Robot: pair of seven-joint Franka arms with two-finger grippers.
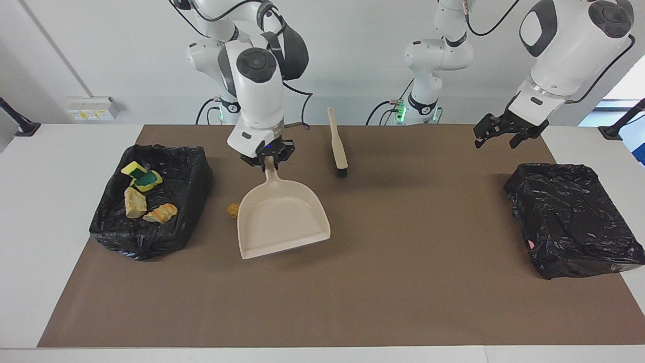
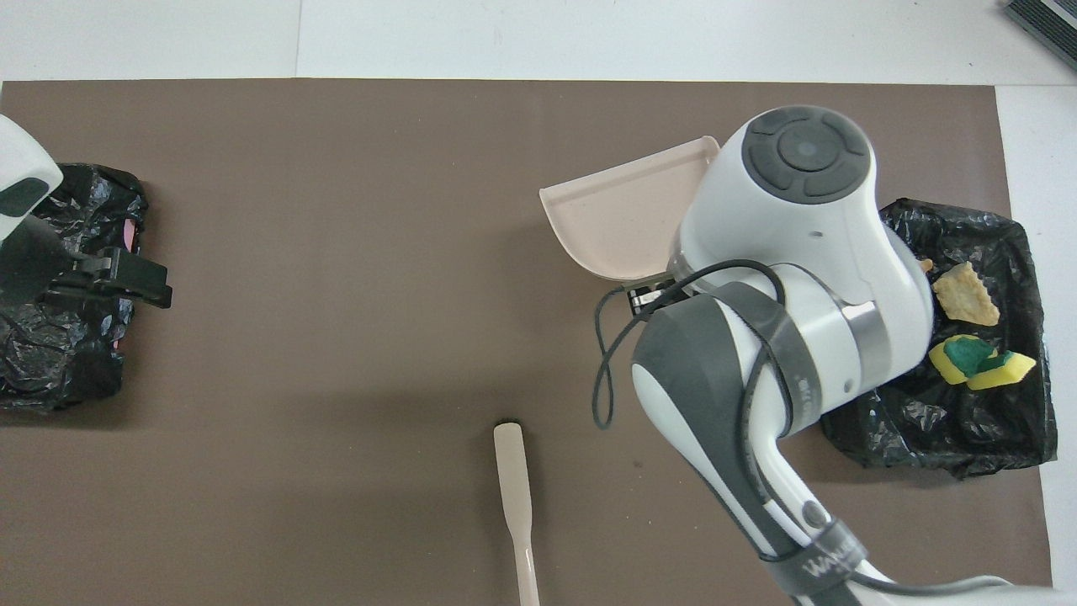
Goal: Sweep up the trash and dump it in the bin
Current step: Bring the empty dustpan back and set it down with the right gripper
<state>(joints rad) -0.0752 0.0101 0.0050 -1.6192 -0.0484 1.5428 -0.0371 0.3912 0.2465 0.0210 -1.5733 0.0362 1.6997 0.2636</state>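
Bin (image 1: 194,166) at the right arm's end of the table (image 1: 403,302): black-bagged, holds four pieces of trash — yellow/green sponge pieces (image 1: 142,174), a tan lump (image 1: 135,202), an orange-tan lump (image 1: 161,213). One more orange scrap (image 1: 233,209) on the mat between bin and dustpan (image 1: 282,222), mostly hidden by the pan. Right claw (image 1: 267,160) clamped on the dustpan handle, pan over the mat, mouth pointing away from the robots. Brush (image 1: 337,143) lies on the mat near the robots, mid-table, untouched. Left claw (image 1: 496,136) wide, holding nothing, waits over the mat near a second black bag (image 1: 569,217) at the left arm's end.
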